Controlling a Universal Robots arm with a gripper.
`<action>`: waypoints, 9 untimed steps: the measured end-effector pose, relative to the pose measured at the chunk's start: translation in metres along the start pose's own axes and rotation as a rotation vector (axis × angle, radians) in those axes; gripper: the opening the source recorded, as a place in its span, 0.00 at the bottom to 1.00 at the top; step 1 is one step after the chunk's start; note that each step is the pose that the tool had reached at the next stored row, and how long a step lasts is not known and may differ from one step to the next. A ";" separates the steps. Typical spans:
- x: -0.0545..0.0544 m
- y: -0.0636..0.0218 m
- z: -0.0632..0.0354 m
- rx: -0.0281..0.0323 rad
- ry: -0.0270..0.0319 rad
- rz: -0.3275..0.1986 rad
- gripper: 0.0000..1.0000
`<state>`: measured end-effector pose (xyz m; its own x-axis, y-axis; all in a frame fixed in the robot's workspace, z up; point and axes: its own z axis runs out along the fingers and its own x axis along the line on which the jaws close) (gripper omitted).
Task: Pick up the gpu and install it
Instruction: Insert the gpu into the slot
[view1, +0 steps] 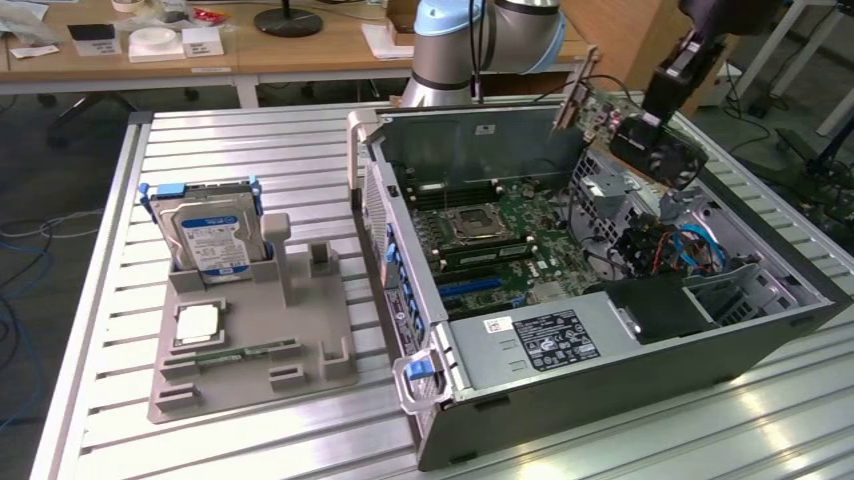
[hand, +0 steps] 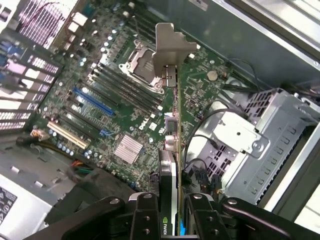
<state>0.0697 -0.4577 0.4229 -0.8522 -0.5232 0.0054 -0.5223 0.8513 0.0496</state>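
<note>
Part of the gpu (hand: 171, 150) seems hidden inside the end effector (hand: 172, 206).

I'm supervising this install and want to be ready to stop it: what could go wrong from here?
1. The gpu, held by one end in the jaws, could pivot when pressed down.
2. Its bracket might strike motherboard components if misaligned with the blue slot.
3. Loose black cables nearby could snag.
</note>
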 end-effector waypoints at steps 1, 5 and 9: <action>0.000 0.0000 0.0000 0.0001 0.0007 -0.014 0.27; 0.000 0.0000 0.0000 0.0004 0.0034 -0.068 0.27; 0.000 0.0000 0.0000 0.0007 0.0060 -0.122 0.27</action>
<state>0.0697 -0.4577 0.4229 -0.7822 -0.6230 0.0054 -0.6221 0.7814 0.0496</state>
